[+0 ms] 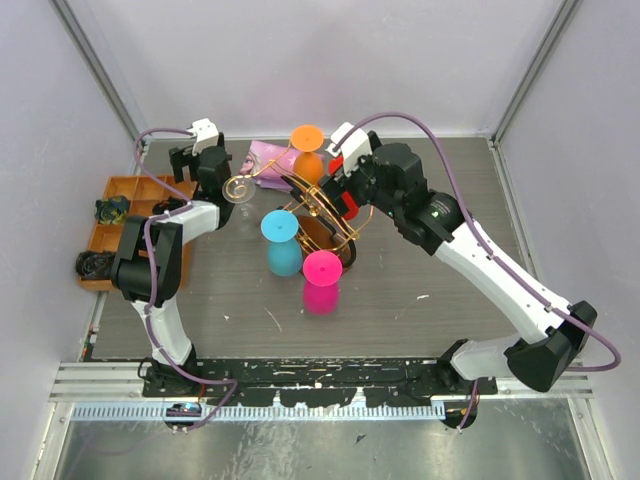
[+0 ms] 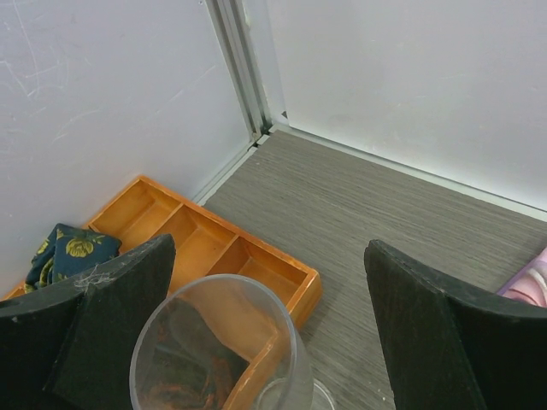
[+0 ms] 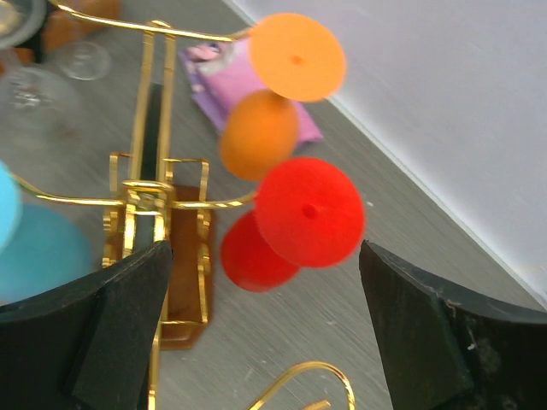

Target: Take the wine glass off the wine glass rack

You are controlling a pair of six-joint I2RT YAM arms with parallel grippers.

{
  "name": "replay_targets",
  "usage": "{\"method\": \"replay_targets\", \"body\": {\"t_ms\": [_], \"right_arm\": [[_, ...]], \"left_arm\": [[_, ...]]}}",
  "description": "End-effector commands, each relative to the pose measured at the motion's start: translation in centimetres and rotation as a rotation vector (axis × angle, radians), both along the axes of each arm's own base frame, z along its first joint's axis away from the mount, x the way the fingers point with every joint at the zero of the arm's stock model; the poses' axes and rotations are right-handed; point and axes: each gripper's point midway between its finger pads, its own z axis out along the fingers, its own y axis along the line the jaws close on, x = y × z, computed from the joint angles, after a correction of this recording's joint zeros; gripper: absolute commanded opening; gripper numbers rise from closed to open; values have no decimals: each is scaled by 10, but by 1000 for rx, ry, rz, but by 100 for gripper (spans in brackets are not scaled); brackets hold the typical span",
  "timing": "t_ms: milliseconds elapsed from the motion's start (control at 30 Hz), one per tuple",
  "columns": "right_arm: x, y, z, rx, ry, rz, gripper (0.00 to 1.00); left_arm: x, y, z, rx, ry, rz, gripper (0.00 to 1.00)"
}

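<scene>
The gold wire wine glass rack [image 1: 322, 212] stands mid-table on its brown base [image 3: 184, 282]. Upside down on its rails hang an orange glass [image 1: 307, 142], a blue glass [image 1: 280, 230], a pink glass [image 1: 322, 270] and a red wine glass [image 3: 308, 213]. My right gripper [image 3: 265, 273] is open, one finger on each side of the red glass, not touching it. A clear wine glass [image 2: 218, 342] sits at the rack's left scroll [image 1: 238, 188]. My left gripper [image 2: 269, 256] is open around the clear glass, whose bowl is close to the left finger [image 2: 111, 307].
An orange compartment tray [image 1: 125, 190] with dark cloth items [image 2: 68, 248] lies at the table's left edge, just beyond the left gripper. A purple packet [image 1: 268, 155] lies behind the rack. White walls enclose the back and sides.
</scene>
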Motion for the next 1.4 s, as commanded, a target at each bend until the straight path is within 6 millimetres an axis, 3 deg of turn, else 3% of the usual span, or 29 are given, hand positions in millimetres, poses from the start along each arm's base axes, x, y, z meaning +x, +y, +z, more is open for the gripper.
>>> {"method": "replay_targets", "body": {"t_ms": [0,233,467,633,667,733,767,1000,1367], "right_arm": [[-21,37,20,96,64,203,95],[-33,48,5,100,144,268,96],[-25,59,-36,48,290,257,93],[-19,62,-53,9,357,233,56],[-18,61,-54,4,363,226,44],[-16,57,-52,5,356,204,8],[-15,53,-50,7,353,191,1],[-5,22,-25,41,298,86,1],[-2,1,-29,-6,285,19,1]], "left_arm": [[-5,1,29,-23,-91,13,99],[-5,1,29,-23,-88,9,99],[-6,1,29,-23,-84,10,99],[-6,0,31,-22,-84,4,99],[-6,1,31,-22,-84,2,99],[-7,0,33,-23,-88,1,99],[-7,0,34,-24,-88,0,99],[-9,-2,38,-38,-96,-11,99],[-13,-8,49,-46,-96,-31,99]]}}
